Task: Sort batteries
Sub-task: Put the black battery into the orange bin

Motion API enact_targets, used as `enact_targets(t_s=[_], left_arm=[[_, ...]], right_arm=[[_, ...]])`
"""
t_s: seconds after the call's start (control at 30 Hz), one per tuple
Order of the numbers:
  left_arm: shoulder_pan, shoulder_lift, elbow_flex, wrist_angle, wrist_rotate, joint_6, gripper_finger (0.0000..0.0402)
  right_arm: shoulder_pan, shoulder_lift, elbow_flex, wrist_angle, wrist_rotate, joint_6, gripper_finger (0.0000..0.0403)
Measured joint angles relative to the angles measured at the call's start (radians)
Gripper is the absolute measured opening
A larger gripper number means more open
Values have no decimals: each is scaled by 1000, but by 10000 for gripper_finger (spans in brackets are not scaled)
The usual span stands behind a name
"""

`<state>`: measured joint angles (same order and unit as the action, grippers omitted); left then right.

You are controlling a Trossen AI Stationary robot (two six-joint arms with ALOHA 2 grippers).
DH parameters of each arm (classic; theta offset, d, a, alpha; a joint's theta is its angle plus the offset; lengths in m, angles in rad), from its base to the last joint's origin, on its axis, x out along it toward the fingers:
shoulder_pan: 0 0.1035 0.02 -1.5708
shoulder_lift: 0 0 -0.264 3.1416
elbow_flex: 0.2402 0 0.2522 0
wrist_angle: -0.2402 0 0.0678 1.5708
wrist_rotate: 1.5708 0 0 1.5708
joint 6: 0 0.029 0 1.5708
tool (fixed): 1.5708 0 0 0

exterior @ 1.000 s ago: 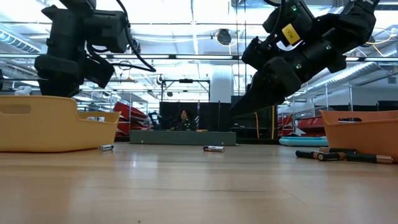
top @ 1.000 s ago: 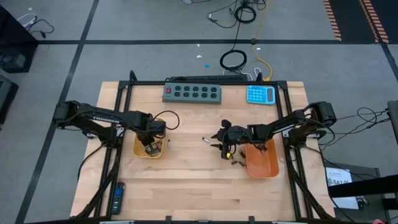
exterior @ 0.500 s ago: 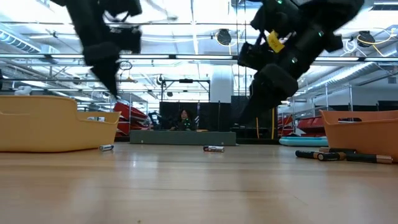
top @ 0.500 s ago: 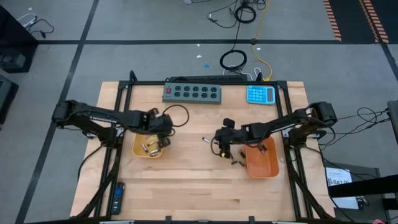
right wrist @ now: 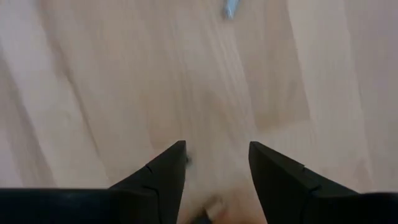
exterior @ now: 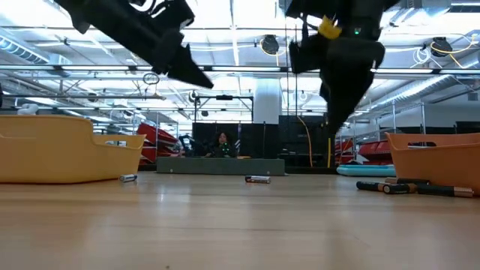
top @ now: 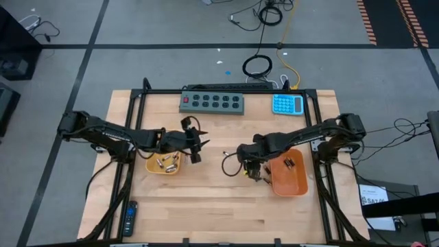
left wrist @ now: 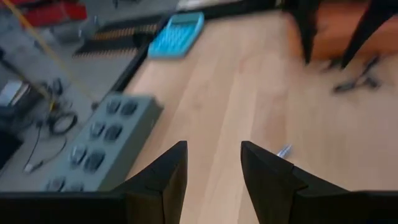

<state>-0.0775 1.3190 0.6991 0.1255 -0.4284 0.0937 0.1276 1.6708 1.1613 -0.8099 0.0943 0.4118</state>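
A silver battery (left wrist: 283, 151) lies on its side on the wood between my two grippers and also shows as the lone battery (exterior: 257, 179) at mid-table. Several dark batteries (top: 258, 177) lie beside the right orange tray (top: 291, 180). The left yellow-orange tray (top: 163, 165) holds several batteries, and one more battery (exterior: 127, 178) lies by its wall. My left gripper (top: 197, 149) is open, right of that tray, above the wood. My right gripper (top: 244, 163) is open, pointing down above bare wood left of the dark batteries.
A grey power strip (top: 212, 102) and a blue calculator (top: 287, 104) lie at the far edge. A black remote (top: 129, 217) lies near the near left corner. Dark frame rails (top: 132, 123) run along both sides. Bare wood spreads between the trays and toward the near edge.
My left gripper has swung up out of the left tray and toward the table's right, and now hangs past the tray's right wall. My right gripper has drifted slightly toward the near edge and tipped from slanting to pointing straight down. The batteries have stayed put.
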Motion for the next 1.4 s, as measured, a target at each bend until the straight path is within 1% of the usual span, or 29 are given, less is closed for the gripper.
enact_targets(t_s=[0.13, 0.27, 0.37, 0.47, 0.57, 0.7, 0.77, 0.97, 1.03, 1.23, 1.4], left_arm=[[-15, 0, -23, 103, 22, 29, 159], [-33, 0, -62, 197, 57, 44, 159], [-49, 0, -69, 204, 60, 43, 159], [-69, 0, -69, 211, 60, 43, 159], [-85, 1, -69, 227, 61, 34, 159], [-103, 1, -69, 248, 61, 25, 159], [-109, 1, -69, 252, 61, 25, 159], [-119, 1, -69, 257, 61, 26, 159], [-120, 1, -69, 258, 61, 26, 159], [-120, 1, -69, 258, 61, 40, 159], [-120, 1, -69, 255, 61, 48, 159]], right_arm=[[-7, 102, 101, -181, -45, -14, 166], [-4, 216, 199, -334, -44, -153, 167], [-3, 269, 257, -406, -69, -210, 168], [-12, 311, 287, -435, -152, -187, 182], [-35, 346, 298, -475, -214, -89, 196], [-54, 375, 302, -538, -245, 3, 199], [-61, 375, 302, -557, -258, 21, 196], [-76, 378, 302, -557, -291, 21, 188], [-78, 392, 302, -567, -307, 6, 188], [-81, 467, 302, -606, -313, -51, 187], [-91, 477, 302, -611, -376, -75, 187]])
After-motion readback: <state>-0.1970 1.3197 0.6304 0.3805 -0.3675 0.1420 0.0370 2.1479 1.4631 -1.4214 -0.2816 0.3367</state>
